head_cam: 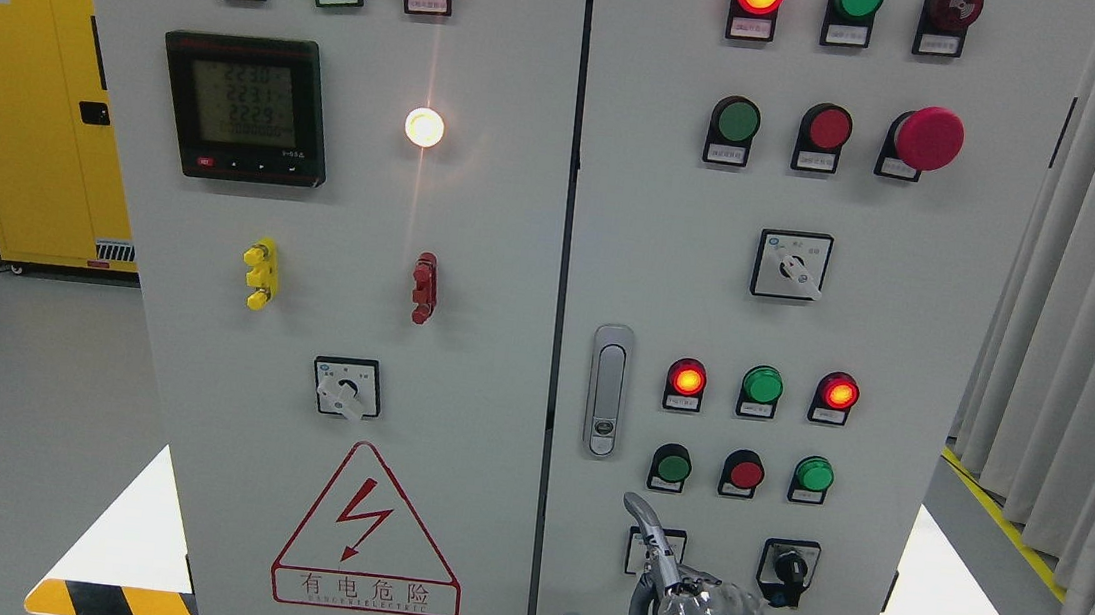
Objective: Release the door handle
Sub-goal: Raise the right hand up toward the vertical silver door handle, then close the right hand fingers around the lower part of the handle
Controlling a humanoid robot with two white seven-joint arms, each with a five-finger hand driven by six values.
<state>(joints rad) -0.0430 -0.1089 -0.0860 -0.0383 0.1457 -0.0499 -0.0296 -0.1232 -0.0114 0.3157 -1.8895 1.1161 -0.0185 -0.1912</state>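
Head view: hand [680,602] below door handle [608,391]

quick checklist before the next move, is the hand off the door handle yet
1. Robot hand off the door handle: ok, it sits below the handle with a gap between them.
2. Handle lying flush in its housing: ok, it looks flat against the door.
3. Fingers holding nothing: ok, one points up and nothing is gripped.
4. Hand clear of the small switch behind it: cannot tell, the fingers overlap it.
5. Which arm this is: the right, it enters near the bottom middle.
6. Double doors closed at the centre seam: ok, they look level.
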